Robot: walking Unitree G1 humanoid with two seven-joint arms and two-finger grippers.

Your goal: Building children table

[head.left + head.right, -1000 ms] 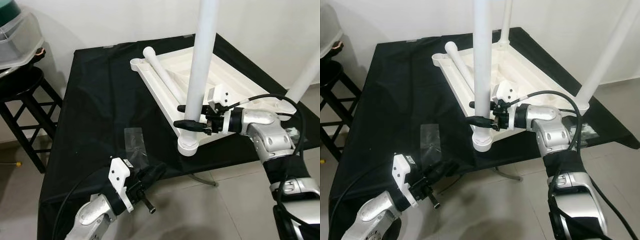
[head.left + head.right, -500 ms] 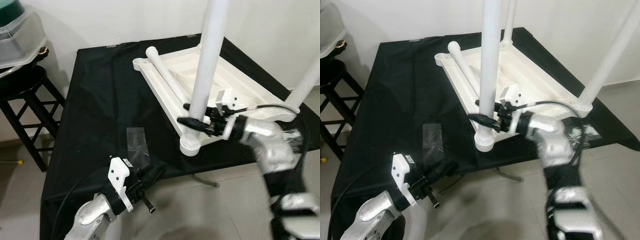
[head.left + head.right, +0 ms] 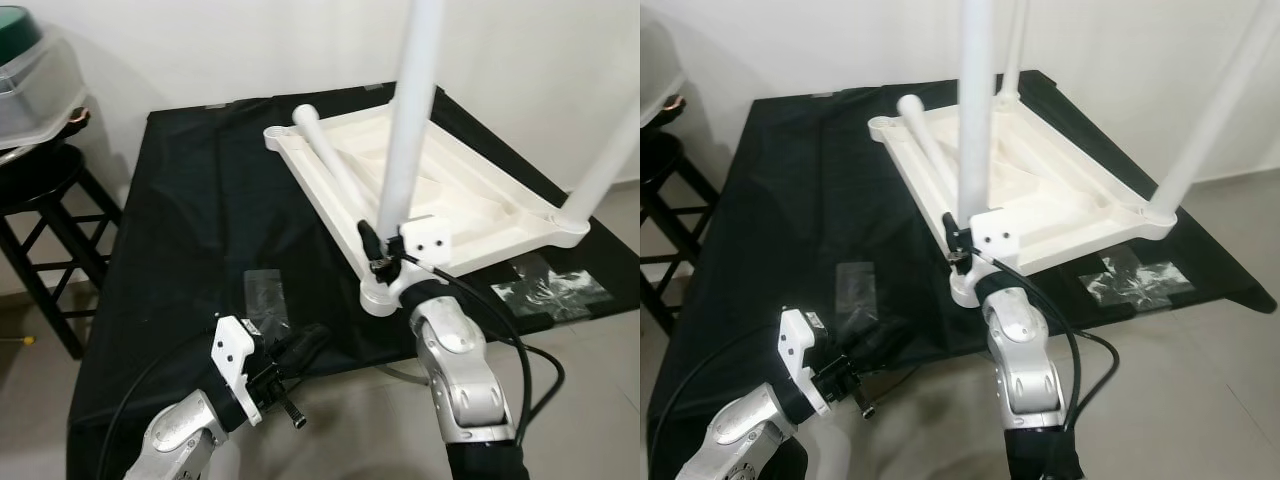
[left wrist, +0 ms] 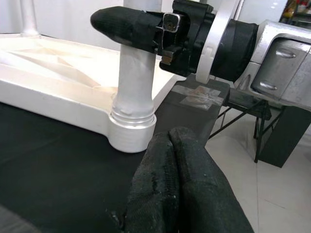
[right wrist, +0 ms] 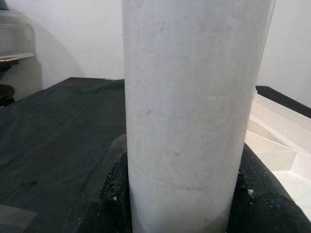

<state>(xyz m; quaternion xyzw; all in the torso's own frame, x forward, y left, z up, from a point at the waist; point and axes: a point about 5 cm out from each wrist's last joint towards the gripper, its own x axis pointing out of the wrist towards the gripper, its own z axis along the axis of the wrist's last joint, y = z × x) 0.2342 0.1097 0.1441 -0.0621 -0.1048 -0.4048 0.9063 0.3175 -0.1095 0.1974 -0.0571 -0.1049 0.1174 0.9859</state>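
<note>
1. White plastic: the children's table top (image 3: 470,190) is lying upside down on a work table draped in black cloth (image 3: 190,210), its underside ribs facing up and one corner pointing toward the robot.
2. The near leg (image 3: 405,130) is standing upright in the socket (image 3: 378,296) at that near corner, its long axis running vertically out of the top of the eye views. Two more legs are standing at other corners, one at the right (image 3: 610,155) and one at the far side (image 3: 1012,45).
3. A fourth loose leg (image 3: 330,165) is lying flat inside the upturned top, its long axis running from the far left corner toward the near leg.
4. The right gripper (image 3: 372,243) is clasping the near leg just above the socket; in the right wrist view its black fingers (image 5: 104,194) are wrapping both sides of the white tube.
5. The left gripper (image 3: 305,345) is hanging above the cloth's near edge, apart from the table top; in the left wrist view its fingers (image 4: 165,179) are pressing together with nothing between them.
6. Clear plastic film is lying on the cloth at the near left (image 3: 265,295) and at the right (image 3: 550,285).
7. A black wooden stool (image 3: 40,190) is standing at the left, with a clear plastic bin (image 3: 35,70) above it. The wall behind is white; the floor is light tile.
</note>
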